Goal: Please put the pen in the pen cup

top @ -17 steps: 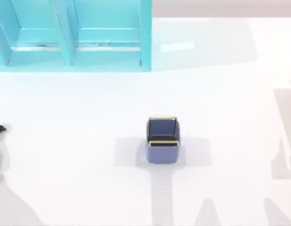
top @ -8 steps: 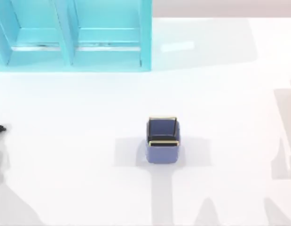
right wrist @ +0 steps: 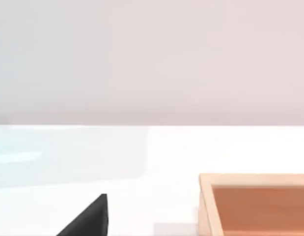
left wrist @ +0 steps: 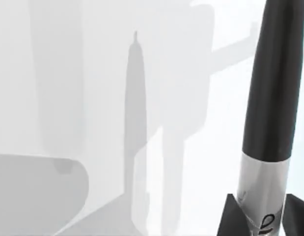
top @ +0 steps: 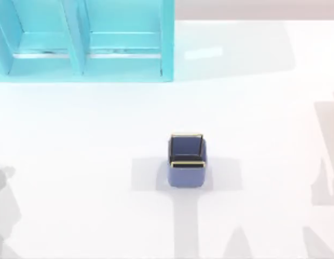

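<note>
In the left wrist view the left gripper (left wrist: pixel 262 219) pinches the pen (left wrist: pixel 269 98) — a smooth round stick, glossy black above a silvery band — between its dark angular fingers (left wrist: pixel 230 219), above the bare white table (left wrist: pixel 93 98). The right wrist view shows one black pointed finger (right wrist: pixel 88 219) of the right gripper, whose spread I cannot tell, near a tan wooden tray (right wrist: pixel 255 206). From above, the square periwinkle pen cup (top: pixel 186 161), gold-rimmed, stands mid-table; beyond it — a glossy cyan shelf unit (top: pixel 83 40).

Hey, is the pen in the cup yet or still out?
Out. In the left wrist view the pen is clamped between the left gripper's fingers above bare table, and in the top view the cup shows only its dark inside.
</note>
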`<state>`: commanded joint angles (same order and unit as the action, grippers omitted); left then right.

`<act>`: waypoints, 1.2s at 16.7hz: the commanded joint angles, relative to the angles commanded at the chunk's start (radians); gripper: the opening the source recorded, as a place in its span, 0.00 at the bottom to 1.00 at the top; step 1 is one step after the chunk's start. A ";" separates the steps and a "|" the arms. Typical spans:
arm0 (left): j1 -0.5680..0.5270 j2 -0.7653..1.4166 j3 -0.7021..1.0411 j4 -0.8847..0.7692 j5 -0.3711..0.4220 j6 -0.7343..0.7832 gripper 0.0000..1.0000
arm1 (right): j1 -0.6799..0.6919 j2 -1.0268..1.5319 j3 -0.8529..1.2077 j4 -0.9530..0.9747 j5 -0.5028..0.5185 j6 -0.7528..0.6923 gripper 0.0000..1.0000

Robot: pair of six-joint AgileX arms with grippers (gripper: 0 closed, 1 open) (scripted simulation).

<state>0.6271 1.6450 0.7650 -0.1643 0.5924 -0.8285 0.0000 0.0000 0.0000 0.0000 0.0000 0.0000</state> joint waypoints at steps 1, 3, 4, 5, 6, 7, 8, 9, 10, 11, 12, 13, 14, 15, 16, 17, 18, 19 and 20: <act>0.028 -0.057 0.002 -0.079 0.014 0.029 0.00 | 0.000 0.000 0.000 0.000 0.000 0.000 1.00; 0.084 -0.175 0.005 -0.239 0.040 0.089 0.00 | 0.000 0.000 0.000 0.000 0.000 0.000 1.00; 0.111 -0.235 0.006 -0.317 0.053 0.120 0.00 | 0.000 0.000 0.000 0.000 0.000 0.000 1.00; 0.137 -0.293 0.006 -0.391 0.064 0.150 0.00 | 0.000 0.000 0.000 0.000 0.000 0.000 1.00; 0.161 -0.348 0.005 -0.459 0.075 0.177 0.00 | 0.000 0.000 0.000 0.000 0.000 0.000 1.00; 0.184 -0.396 0.003 -0.516 0.085 0.202 0.00 | 0.000 0.000 0.000 0.000 0.000 0.000 1.00; 0.203 -0.439 0.002 -0.563 0.093 0.224 0.00 | 0.000 0.000 0.000 0.000 0.000 0.000 1.00; 0.219 -0.473 0.000 -0.599 0.100 0.241 0.00 | 0.000 0.000 0.000 0.000 0.000 0.000 1.00; 0.231 -0.498 -0.002 -0.625 0.104 0.255 0.00 | 0.000 0.000 0.000 0.000 0.000 0.000 1.00; 0.239 -0.512 -0.003 -0.640 0.107 0.263 0.00 | 0.000 0.000 0.000 0.000 0.000 0.000 1.00; 0.241 -0.516 -0.004 -0.644 0.108 0.265 0.00 | 0.000 0.000 0.000 0.000 0.000 0.000 1.00; 0.241 -0.516 -0.004 -0.644 0.108 0.265 0.00 | 0.000 0.000 0.000 0.000 0.000 0.000 1.00; 0.241 -0.516 -0.004 -0.644 0.108 0.265 0.00 | 0.000 0.000 0.000 0.000 0.000 0.000 1.00; 0.236 -0.512 -0.002 -0.642 0.105 0.266 0.00 | 0.000 0.000 0.000 0.000 0.000 0.000 1.00; 0.236 -0.512 -0.002 -0.642 0.105 0.266 0.00 | 0.000 0.000 0.000 0.000 0.000 0.000 1.00; 0.228 -0.508 0.000 -0.637 0.096 0.266 0.00 | 0.000 0.000 0.000 0.000 0.000 0.000 1.00; 0.211 -0.500 0.004 -0.627 0.077 0.267 0.00 | 0.000 0.000 0.000 0.000 0.000 0.000 1.00; 0.186 -0.488 0.010 -0.611 0.047 0.269 0.00 | 0.000 0.000 0.000 0.000 0.000 0.000 1.00; 0.151 -0.472 0.018 -0.590 0.007 0.272 0.00 | 0.000 0.000 0.000 0.000 0.000 0.000 1.00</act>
<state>0.7783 1.1732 0.7826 -0.7543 0.5999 -0.5569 0.0000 0.0000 0.0000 0.0000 0.0000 0.0000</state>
